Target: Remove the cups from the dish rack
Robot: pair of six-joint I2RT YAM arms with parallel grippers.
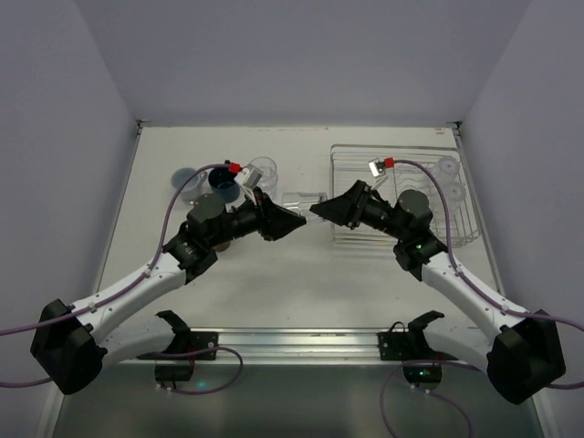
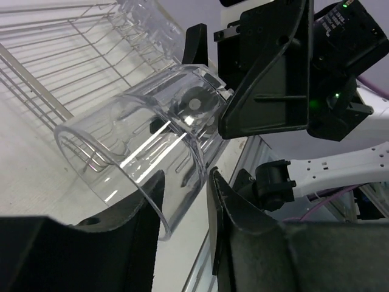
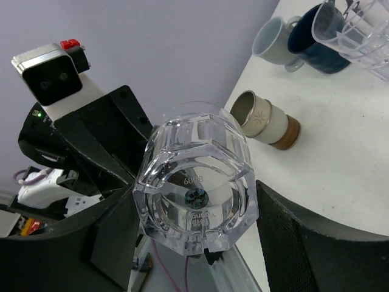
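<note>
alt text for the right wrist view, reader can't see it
A clear glass tumbler, seen base-first, is clamped in the right gripper at centre. The left arm's wrist camera sits behind it. On the white table beyond are a brown-and-cream cup, a light mug, a navy mug and more clear tumblers.

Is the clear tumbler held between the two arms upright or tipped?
Tipped on its side. The glass tumbler lies sideways in the air, base gripped by the right pincer, open mouth toward the left pincer.
</note>
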